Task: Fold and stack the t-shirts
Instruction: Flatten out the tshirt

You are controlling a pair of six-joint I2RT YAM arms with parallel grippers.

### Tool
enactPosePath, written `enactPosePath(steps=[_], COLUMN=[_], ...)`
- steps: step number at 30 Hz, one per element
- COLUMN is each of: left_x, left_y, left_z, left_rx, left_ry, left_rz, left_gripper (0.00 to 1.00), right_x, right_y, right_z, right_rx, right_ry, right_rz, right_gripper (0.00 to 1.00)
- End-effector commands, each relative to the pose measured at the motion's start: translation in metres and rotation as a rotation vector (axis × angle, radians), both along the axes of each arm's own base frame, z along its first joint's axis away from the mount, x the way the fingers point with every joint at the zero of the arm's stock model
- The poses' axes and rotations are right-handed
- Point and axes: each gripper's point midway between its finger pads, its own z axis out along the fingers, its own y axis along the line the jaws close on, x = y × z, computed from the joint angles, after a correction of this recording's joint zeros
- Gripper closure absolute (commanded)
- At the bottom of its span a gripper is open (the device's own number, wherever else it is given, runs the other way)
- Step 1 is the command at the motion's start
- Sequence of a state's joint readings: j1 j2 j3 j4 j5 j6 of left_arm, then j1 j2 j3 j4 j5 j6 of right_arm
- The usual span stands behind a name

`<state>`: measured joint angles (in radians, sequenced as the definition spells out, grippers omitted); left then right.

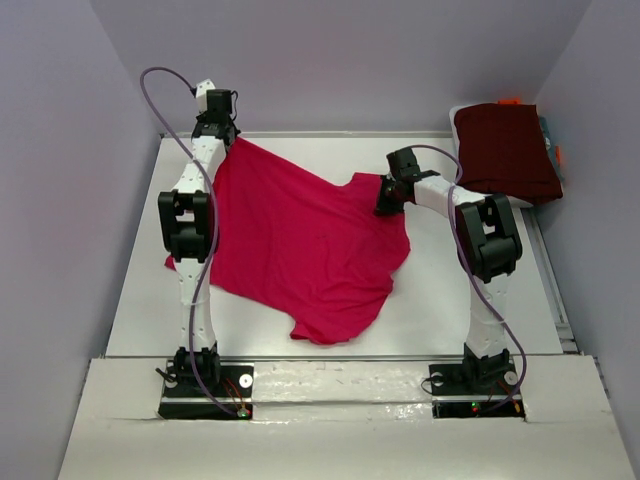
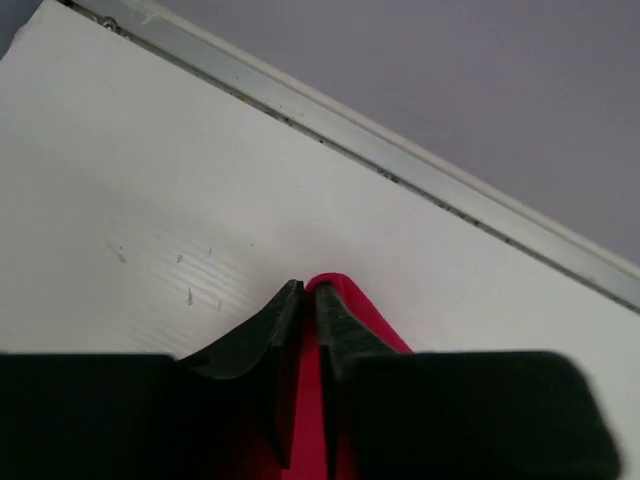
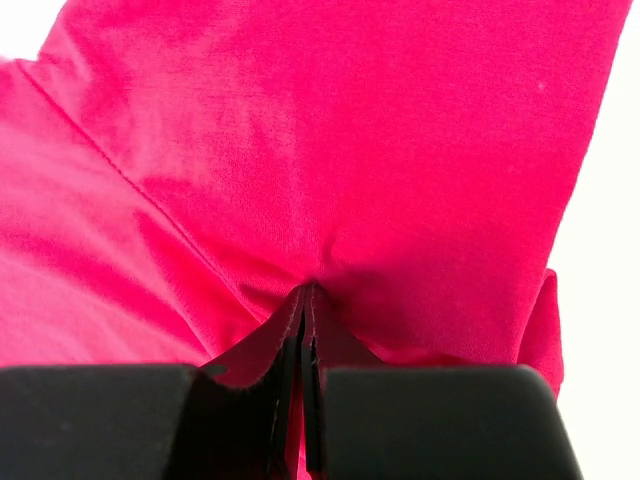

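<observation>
The crimson t-shirt [image 1: 300, 250] lies spread mid-surface [image 1: 440, 300]. The left end effector [image 2: 308, 290] nips its 11 o'clock corner, fingers nearly together; the right end effector [image 3: 308, 290] is clamped on its 2 o'clock edge. The folded maroon t-shirt [image 1: 505, 150] sits at 2 o'clock.

The left arm [image 1: 190, 228] hides one edge of the crimson t-shirt [image 1: 300, 240].

White arms [image 1: 196, 292], black joints [image 1: 186, 226] and hands [image 2: 304, 300] [image 3: 305, 300], looping purple cables [image 1: 143, 88]
</observation>
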<state>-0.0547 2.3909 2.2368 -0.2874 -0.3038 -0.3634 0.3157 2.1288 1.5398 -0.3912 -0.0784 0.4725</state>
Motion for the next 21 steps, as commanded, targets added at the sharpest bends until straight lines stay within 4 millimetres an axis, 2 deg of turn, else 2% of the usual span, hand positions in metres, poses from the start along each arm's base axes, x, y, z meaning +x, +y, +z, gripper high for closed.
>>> enactPosePath(steps=[1, 2, 3, 4, 5, 7, 11, 14, 17, 18, 20, 21], left_x=[0.007, 0.006, 0.005, 0.005, 0.002, 0.001, -0.007, -0.011, -0.019, -0.023, -0.029, -0.036], left_y=[0.005, 0.005, 0.004, 0.005, 0.004, 0.004, 0.004, -0.004, -0.011, -0.018, -0.023, -0.023], left_z=[-0.002, -0.007, -0.011, -0.013, -0.021, -0.023, -0.030, -0.019, -0.017, -0.021, -0.021, -0.031], left_rx=[0.030, 0.031, 0.034, 0.034, 0.037, 0.035, 0.021, 0.018, 0.017, 0.014, 0.018, 0.018], left_ry=[-0.001, 0.008, 0.016, 0.021, 0.039, 0.042, 0.059, 0.041, 0.050, 0.066, 0.080, 0.107], left_rz=[-0.011, -0.014, -0.019, -0.020, -0.023, -0.023, -0.016, -0.028, -0.045, -0.063, -0.072, -0.069], left_gripper=[0.64, 0.53, 0.35, 0.34, 0.25, 0.19, 0.18, 0.18, 0.18, 0.18, 0.18, 0.18], right_x=[-0.037, -0.037, -0.038, -0.038, -0.039, -0.039, -0.037, -0.028, -0.012, -0.007, 0.010, 0.016], right_y=[-0.011, -0.011, -0.011, -0.011, -0.011, -0.010, -0.011, -0.013, -0.020, -0.020, -0.018, -0.019], right_z=[-0.049, -0.049, -0.049, -0.049, -0.049, -0.047, -0.041, -0.033, -0.021, -0.018, -0.002, 0.003], right_rx=[-0.072, -0.070, -0.069, -0.069, -0.067, -0.061, -0.060, -0.070, -0.105, -0.108, -0.106, -0.109], right_ry=[0.150, 0.151, 0.150, 0.151, 0.150, 0.147, 0.129, 0.097, 0.043, 0.033, -0.012, -0.030], right_rz=[0.010, 0.009, 0.010, 0.010, 0.009, 0.008, 0.002, -0.021, -0.079, -0.090, -0.114, -0.125], right_gripper=[0.93, 0.93, 0.93, 0.93, 0.93, 0.93, 0.93, 0.93, 0.93, 0.93, 0.93, 0.93])
